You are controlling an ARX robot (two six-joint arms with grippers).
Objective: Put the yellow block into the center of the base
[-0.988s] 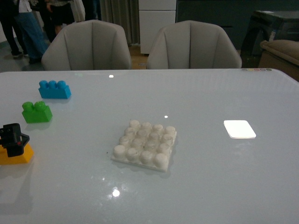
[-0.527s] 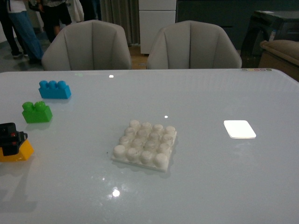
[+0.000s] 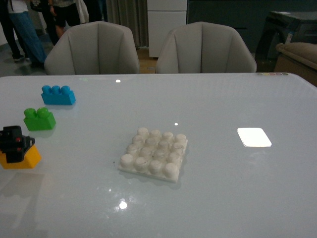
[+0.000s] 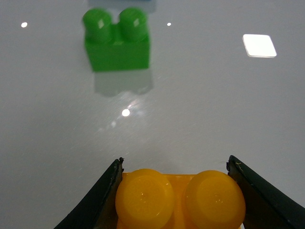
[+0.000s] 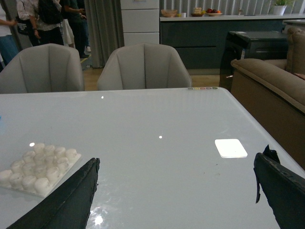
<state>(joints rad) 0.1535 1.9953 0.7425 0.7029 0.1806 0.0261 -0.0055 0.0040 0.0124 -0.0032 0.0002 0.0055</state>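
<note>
My left gripper is shut on the yellow block at the table's far left, well left of the base. In the left wrist view the yellow block shows its two studs between the dark fingers. The base, a white studded plate, lies at the table's middle; it also shows in the right wrist view. Its four center studs are bare. My right gripper is open and empty above the table, to the right of the base; it is out of the front view.
A green two-stud brick sits just beyond the yellow block, also in the left wrist view. A blue brick lies further back. A smooth white square patch lies at the right. Two chairs stand behind the table.
My left gripper with the yellow block has shifted slightly right and lifted a little. The base and other bricks have not moved.
</note>
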